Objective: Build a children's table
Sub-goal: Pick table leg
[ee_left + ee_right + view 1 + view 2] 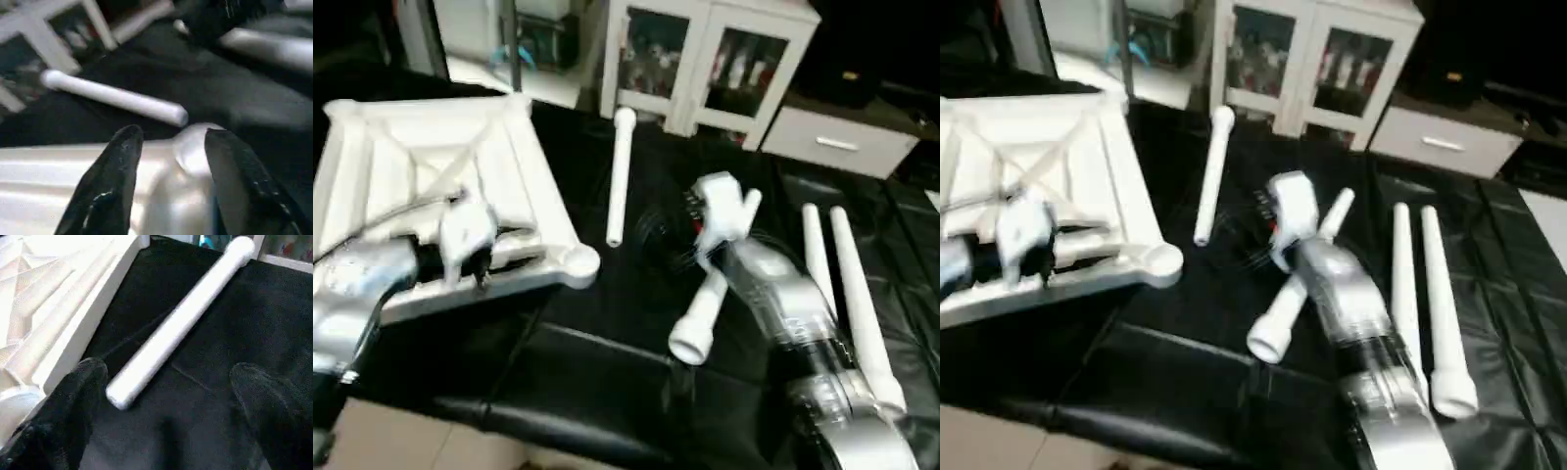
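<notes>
Black matting [607, 372] covers the work surface, and behind it a white cabinet [705, 59] is seen, its glass doors showing small items shelved inside. On the left the table top [431, 166] lies ribbed side up, its corner socket [578, 262] near the mat's front edge. Over that rim the left gripper [168, 147] is held with fingers apart. One leg [620, 176] lies beside the top, another [705, 313] under the right gripper [166, 396], which is spread wide. Two legs [847, 294] lie together at right.

Table top [431, 186] left; legs [619, 176] right of it
</notes>
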### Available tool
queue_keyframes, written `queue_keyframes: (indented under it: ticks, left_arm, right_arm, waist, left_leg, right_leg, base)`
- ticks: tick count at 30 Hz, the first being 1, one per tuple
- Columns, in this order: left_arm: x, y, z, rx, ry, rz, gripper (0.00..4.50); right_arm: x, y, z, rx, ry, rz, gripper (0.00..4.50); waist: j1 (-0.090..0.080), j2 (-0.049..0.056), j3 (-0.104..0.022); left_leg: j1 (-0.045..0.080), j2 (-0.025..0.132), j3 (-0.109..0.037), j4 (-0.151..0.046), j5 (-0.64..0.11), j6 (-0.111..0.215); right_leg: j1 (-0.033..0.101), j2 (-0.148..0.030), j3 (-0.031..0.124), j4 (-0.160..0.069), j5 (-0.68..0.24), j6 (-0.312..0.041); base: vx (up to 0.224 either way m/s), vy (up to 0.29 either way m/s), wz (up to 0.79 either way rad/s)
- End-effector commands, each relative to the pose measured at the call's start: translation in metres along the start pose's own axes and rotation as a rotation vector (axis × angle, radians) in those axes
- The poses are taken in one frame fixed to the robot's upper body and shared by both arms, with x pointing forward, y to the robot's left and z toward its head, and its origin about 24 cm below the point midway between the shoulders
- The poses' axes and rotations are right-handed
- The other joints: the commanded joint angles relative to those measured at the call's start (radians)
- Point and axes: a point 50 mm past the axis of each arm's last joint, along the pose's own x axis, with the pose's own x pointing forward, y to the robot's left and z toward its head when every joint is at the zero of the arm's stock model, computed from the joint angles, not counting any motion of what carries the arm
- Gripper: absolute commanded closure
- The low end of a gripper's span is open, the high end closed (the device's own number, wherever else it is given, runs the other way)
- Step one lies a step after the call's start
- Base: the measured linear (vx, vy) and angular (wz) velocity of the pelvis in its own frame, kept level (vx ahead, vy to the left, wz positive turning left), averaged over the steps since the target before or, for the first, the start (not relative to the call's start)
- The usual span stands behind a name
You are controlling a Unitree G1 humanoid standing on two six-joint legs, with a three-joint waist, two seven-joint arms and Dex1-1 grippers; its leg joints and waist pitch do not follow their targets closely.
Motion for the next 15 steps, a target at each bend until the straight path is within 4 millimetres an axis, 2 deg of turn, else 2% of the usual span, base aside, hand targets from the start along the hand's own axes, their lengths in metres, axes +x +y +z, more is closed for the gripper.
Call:
queue_keyframes:
  ticks: [1, 3, 4, 5, 6, 7, 9, 10, 11, 12, 13, 14, 15]
  left_arm:
    - [0.006, 0.000, 0.001, -0.040, 0.026, 0.053, 1.80]
    - [0.011, -0.006, 0.000, -0.074, 0.047, 0.064, 1.75]
    - [0.011, -0.007, 0.000, -0.077, 0.049, 0.061, 1.75]
    - [0.011, -0.015, 0.001, -0.088, 0.057, 0.043, 1.75]
    - [0.011, -0.018, 0.001, -0.089, 0.059, 0.038, 1.75]
    - [0.008, -0.028, 0.005, -0.094, 0.056, -0.007, 1.75]
    - [0.006, -0.030, 0.005, -0.091, 0.062, -0.013, 1.75]
    - [-0.001, -0.036, 0.008, -0.079, 0.082, -0.030, 1.75]
    - [-0.008, -0.040, 0.009, -0.083, 0.107, -0.031, 1.75]
    - [-0.011, -0.041, 0.010, -0.084, 0.112, -0.031, 1.75]
    - [-0.019, -0.045, 0.014, -0.070, 0.128, -0.032, 1.75]
    - [-0.024, -0.047, 0.018, -0.061, 0.135, -0.032, 1.75]
    - [-0.024, -0.047, 0.019, -0.059, 0.136, -0.032, 1.75]
  right_arm:
    - [0.008, -0.007, 0.001, 0.062, 0.027, -0.068, 0.00]
    - [0.019, -0.004, 0.008, 0.105, 0.031, -0.104, 0.00]
    - [0.021, -0.003, 0.010, 0.112, 0.031, -0.106, 0.00]
    - [0.028, 0.002, 0.016, 0.148, 0.035, -0.119, 0.00]
    - [0.029, 0.004, 0.018, 0.157, 0.037, -0.123, 0.00]
    - [0.034, 0.007, 0.024, 0.087, 0.055, -0.183, 0.00]
    - [0.035, 0.009, 0.024, 0.082, 0.062, -0.188, 0.00]
    - [0.038, 0.014, 0.025, 0.069, 0.078, -0.201, 0.00]
    - [0.041, 0.020, 0.023, 0.091, 0.087, -0.187, 0.00]
    - [0.041, 0.021, 0.022, 0.097, 0.090, -0.183, 0.00]
    - [0.043, 0.024, 0.022, 0.136, 0.078, -0.160, 0.00]
    - [0.043, 0.026, 0.023, 0.154, 0.069, -0.154, 0.00]
    - [0.043, 0.026, 0.023, 0.157, 0.068, -0.153, 0.00]
  waist:
    - [-0.003, 0.020, -0.056]
    - [-0.004, 0.022, -0.057]
    - [0.000, 0.015, -0.059]
    - [-0.002, 0.020, -0.060]
    - [-0.004, 0.009, -0.061]
    - [-0.004, 0.011, -0.062]
    - [-0.001, 0.013, -0.064]
    - [-0.001, -0.004, -0.053]
    - [-0.002, -0.011, -0.032]
    - [-0.002, -0.006, -0.031]
    - [-0.002, -0.017, -0.003]
    - [0.003, -0.012, 0.003]
    - [0.003, -0.012, 0.003]
  left_leg:
    - [0.020, 0.067, -0.032, -0.069, -0.230, -0.081]
    - [0.018, 0.068, -0.029, -0.066, -0.213, -0.077]
    - [0.016, 0.067, -0.027, -0.066, -0.183, -0.066]
    - [0.019, 0.070, -0.027, -0.064, -0.180, -0.070]
    - [0.014, 0.069, -0.029, -0.064, -0.161, -0.063]
    - [0.014, 0.069, -0.026, -0.062, -0.137, -0.063]
    - [0.016, 0.065, -0.022, -0.059, -0.101, -0.053]
    - [0.009, 0.067, -0.021, -0.060, -0.088, -0.040]
    - [0.001, 0.068, -0.025, -0.069, -0.144, -0.042]
    - [0.005, 0.070, -0.025, -0.069, -0.180, -0.052]
    - [0.003, 0.071, -0.027, -0.077, -0.226, -0.064]
    - [0.006, 0.072, -0.032, -0.080, -0.260, -0.076]
    - [0.006, 0.072, -0.032, -0.080, -0.260, -0.076]
  right_leg:
    - [0.034, -0.080, 0.053, -0.063, -0.187, -0.201]
    - [0.033, -0.080, 0.055, -0.059, -0.155, -0.201]
    - [0.038, -0.077, 0.051, -0.056, -0.119, -0.203]
    - [0.034, -0.079, 0.052, -0.052, -0.100, -0.207]
    - [0.040, -0.075, 0.049, -0.046, -0.073, -0.212]
    - [0.036, -0.074, 0.047, -0.042, -0.040, -0.217]
    - [0.035, -0.066, 0.045, -0.039, 0.021, -0.217]
    - [0.032, -0.068, 0.045, -0.035, 0.046, -0.219]
    - [0.029, -0.071, 0.046, -0.045, -0.029, -0.201]
    - [0.027, -0.071, 0.049, -0.047, -0.073, -0.193]
    - [0.014, -0.070, 0.050, -0.058, -0.131, -0.170]
    - [0.015, -0.072, 0.052, -0.060, -0.183, -0.154]
    - [0.015, -0.072, 0.052, -0.060, -0.183, -0.154]
  base:
    - [0.000, 0.000, 0.00]
    - [0.000, 0.000, 0.00]
    - [0.000, 0.000, 0.00]
    - [0.000, 0.000, 0.00]
    - [0.000, 0.000, 0.00]
    - [0.000, 0.000, 0.00]
    - [0.000, 0.000, 0.00]
    - [0.000, 0.000, 0.00]
    - [0.000, 0.000, 0.00]
    - [0.000, 0.000, 0.00]
    - [0.000, 0.000, 0.00]
    - [0.000, 0.000, 0.00]
    - [0.000, 0.000, 0.00]
